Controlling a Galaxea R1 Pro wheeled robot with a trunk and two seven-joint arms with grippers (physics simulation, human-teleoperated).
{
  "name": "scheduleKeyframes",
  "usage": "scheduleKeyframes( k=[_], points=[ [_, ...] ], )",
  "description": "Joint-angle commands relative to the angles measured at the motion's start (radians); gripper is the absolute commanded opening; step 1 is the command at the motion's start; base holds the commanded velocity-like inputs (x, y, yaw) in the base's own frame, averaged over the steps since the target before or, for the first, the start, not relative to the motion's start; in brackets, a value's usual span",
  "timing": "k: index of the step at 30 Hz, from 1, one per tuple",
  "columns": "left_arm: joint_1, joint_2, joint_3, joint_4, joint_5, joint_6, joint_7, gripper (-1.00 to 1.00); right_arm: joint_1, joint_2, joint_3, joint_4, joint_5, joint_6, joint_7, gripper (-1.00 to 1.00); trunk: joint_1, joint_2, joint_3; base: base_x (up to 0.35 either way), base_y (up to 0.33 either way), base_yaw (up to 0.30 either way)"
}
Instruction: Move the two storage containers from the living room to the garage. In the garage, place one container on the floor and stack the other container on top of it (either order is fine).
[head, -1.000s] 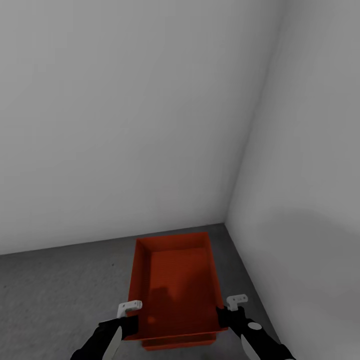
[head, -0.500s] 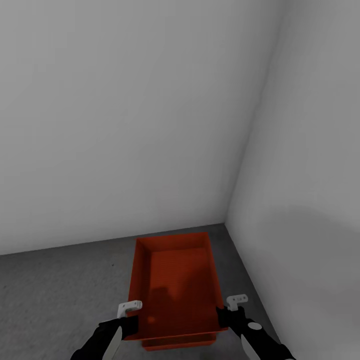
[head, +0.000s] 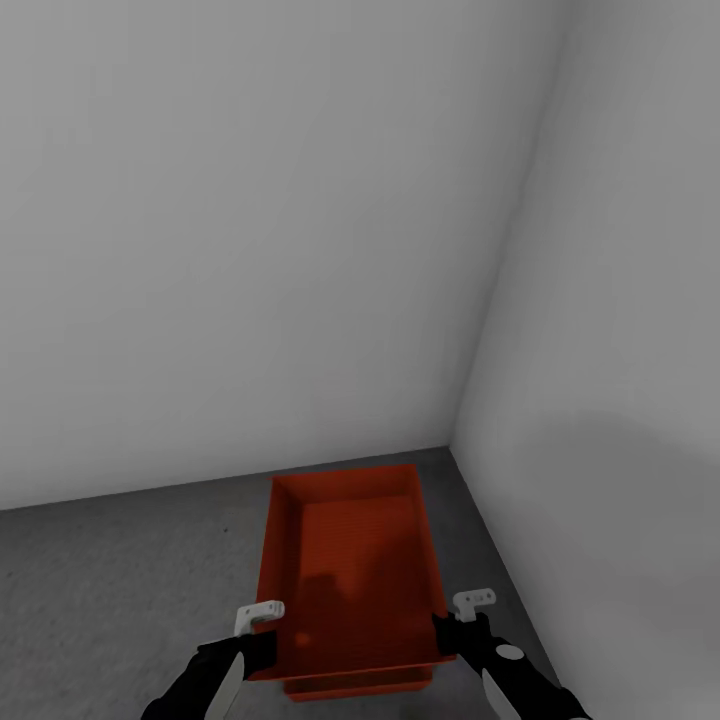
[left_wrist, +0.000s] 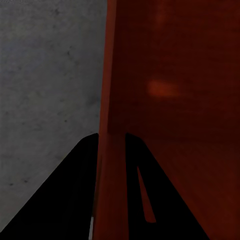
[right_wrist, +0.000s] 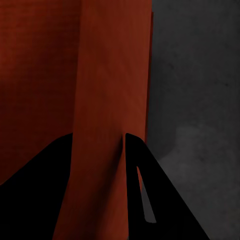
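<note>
Orange-red bin (head: 352, 560) stacked on a second bin (head: 355, 686) on the grey floor (head: 110, 580), in a corner of white walls (head: 250, 250), left claw (head: 262, 632) and right claw (head: 452, 625) each clamped on a side wall.

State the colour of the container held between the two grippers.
Orange-red, plain and unpatterned: the top container shows it best in the head view.
</note>
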Motion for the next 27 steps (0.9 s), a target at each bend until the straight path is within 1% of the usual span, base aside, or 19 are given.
scheduleKeyframes(
  k=[1, 27],
  points=[
    [0.0, 0.013, 0.007, -0.033, -0.023, -0.033, 0.028, -1.0, 0.0, -0.002, 0.029, 0.003, -0.012, -0.004, 0.032, -1.0, 0.0, -0.001, -0.001, 0.0, 0.0, 0.0],
    [0.0, 0.013, 0.007, -0.033, -0.026, -0.033, 0.028, -1.0, 0.0, -0.002, 0.029, 0.003, -0.01, -0.004, 0.032, -1.0, 0.0, -0.001, -0.041, 0.0, 0.0, 0.0]
  ],
)
